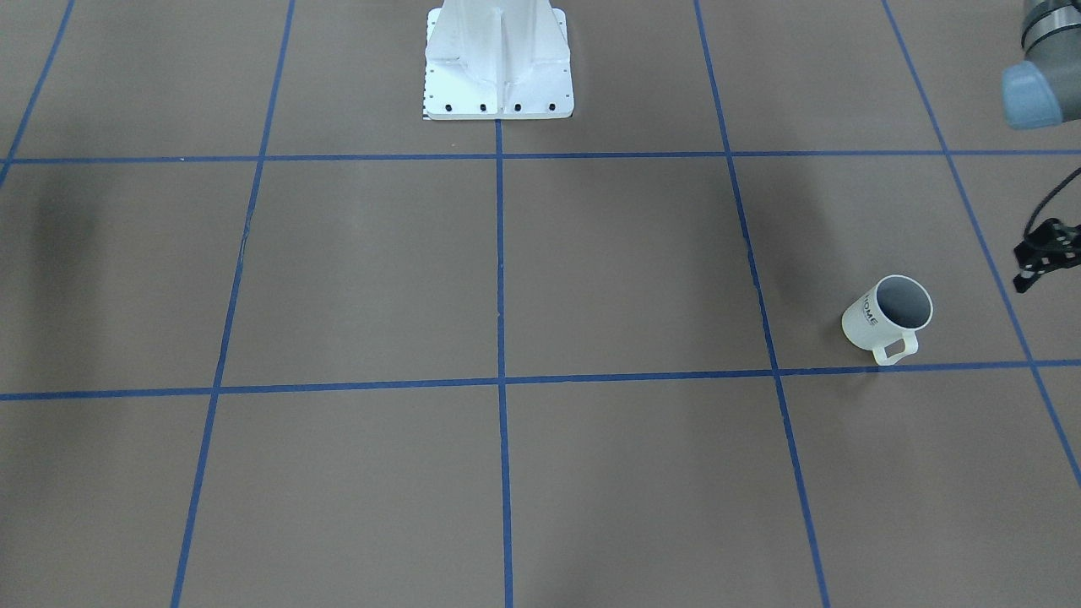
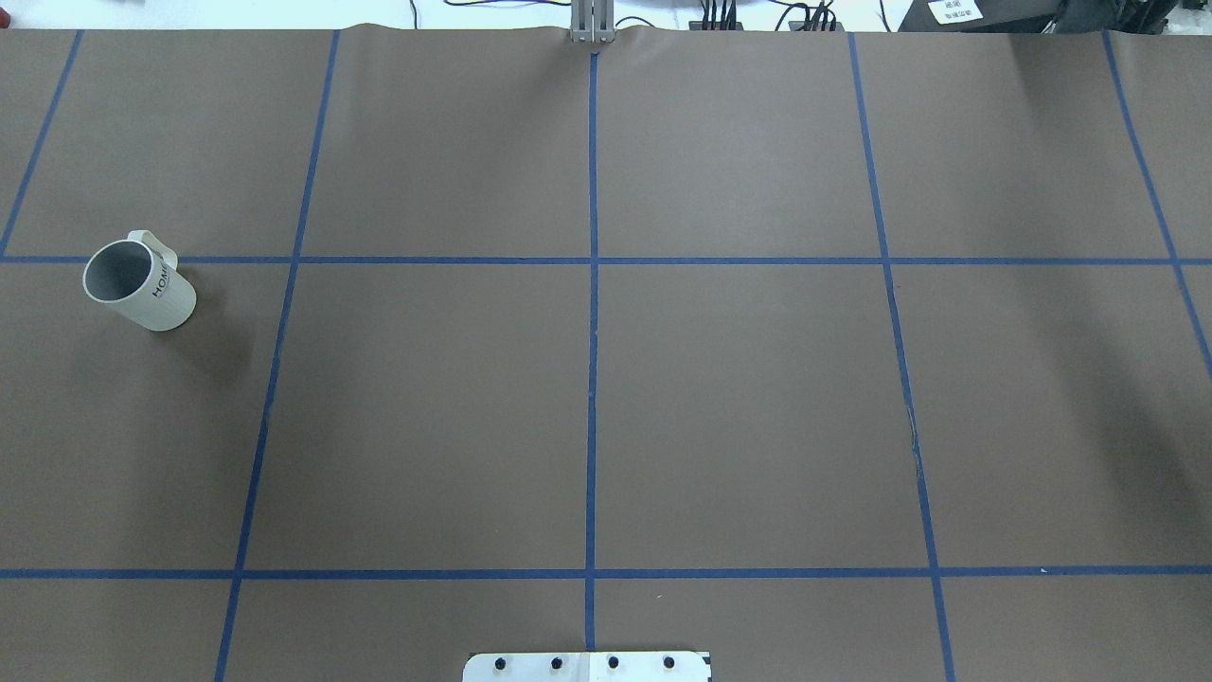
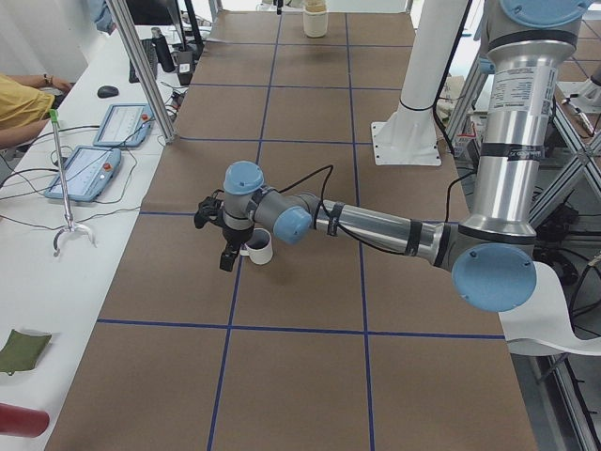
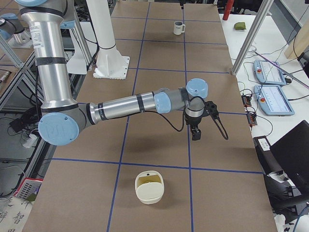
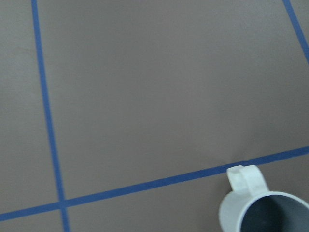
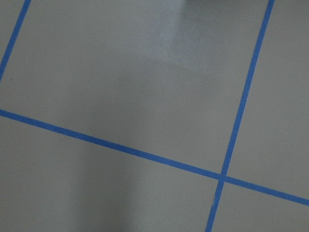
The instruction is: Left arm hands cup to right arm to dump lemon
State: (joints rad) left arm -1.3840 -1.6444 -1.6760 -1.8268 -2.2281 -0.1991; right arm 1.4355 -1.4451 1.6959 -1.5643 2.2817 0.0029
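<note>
The cup (image 1: 878,325) stands upright on the brown table at my left end, its handle toward the operators' side. It also shows in the overhead view (image 2: 151,294), the left wrist view (image 5: 263,210) and both side views (image 3: 260,249) (image 4: 179,27). Its visible inside is grey, and no lemon shows in it. The left gripper (image 3: 227,256) hangs pointing down just beside the cup, toward the table's end. Only part of it shows at the front view's edge (image 1: 1043,253), so I cannot tell whether it is open. The right gripper (image 4: 195,133) points down over bare table at the other end. I cannot tell its state.
The white robot base (image 1: 498,76) stands at mid-table on the robot's side. A cream bowl (image 4: 148,187) with a yellowish inside sits near the table's right end. A side bench holds tablets (image 3: 94,155) behind metal posts (image 3: 141,66). A person's sleeve (image 3: 19,99) shows there.
</note>
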